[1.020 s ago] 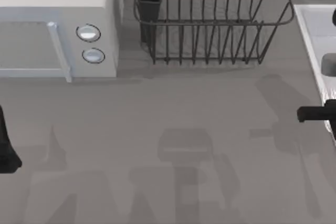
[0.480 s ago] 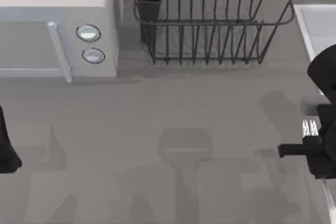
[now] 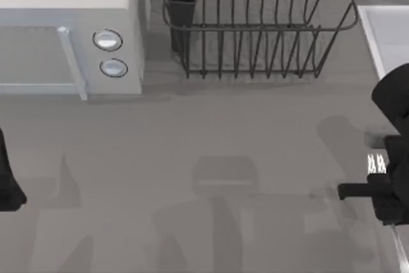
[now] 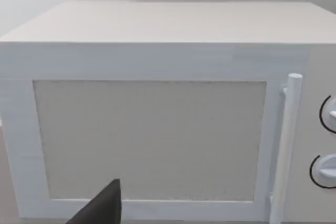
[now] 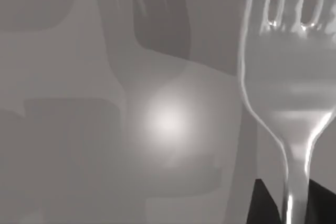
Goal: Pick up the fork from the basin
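Fork [image 3: 376, 163] seen at table's right edge, tines poking out beside right gripper [image 3: 386, 191], clamped by handle, above basin [image 3: 374, 43] rim. In right wrist view, fork [image 5: 291, 87] held upright. Lift judged best kept slow, vertical, grip firm. Left gripper [image 3: 9, 183] parked at left edge, finger state cannot be told.

A grey table [image 3: 211, 158] carries soft shadows, with a white microwave [image 3: 70, 30] at its left and a dark wire rack [image 3: 255, 30] behind.
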Motion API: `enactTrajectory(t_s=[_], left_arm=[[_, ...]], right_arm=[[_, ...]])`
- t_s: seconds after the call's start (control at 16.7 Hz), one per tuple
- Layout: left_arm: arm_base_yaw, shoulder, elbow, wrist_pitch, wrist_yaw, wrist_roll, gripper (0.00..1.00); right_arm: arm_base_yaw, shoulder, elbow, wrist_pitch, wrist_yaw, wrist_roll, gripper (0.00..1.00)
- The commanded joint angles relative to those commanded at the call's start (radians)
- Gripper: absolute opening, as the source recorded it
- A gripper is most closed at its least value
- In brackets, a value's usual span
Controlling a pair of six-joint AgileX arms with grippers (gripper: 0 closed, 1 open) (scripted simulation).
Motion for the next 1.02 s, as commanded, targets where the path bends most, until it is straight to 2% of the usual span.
enactTrajectory(t_s=[0.66, 1.02], left_arm=[[0.000, 0.000, 0.000, 0.000, 0.000, 0.000, 1.00], [0.000, 0.000, 0.000, 0.000, 0.000, 0.000, 1.00]], right_arm=[[0.000, 0.000, 0.000, 0.000, 0.000, 0.000, 0.98], [0.000, 0.000, 0.000, 0.000, 0.000, 0.000, 1.00]])
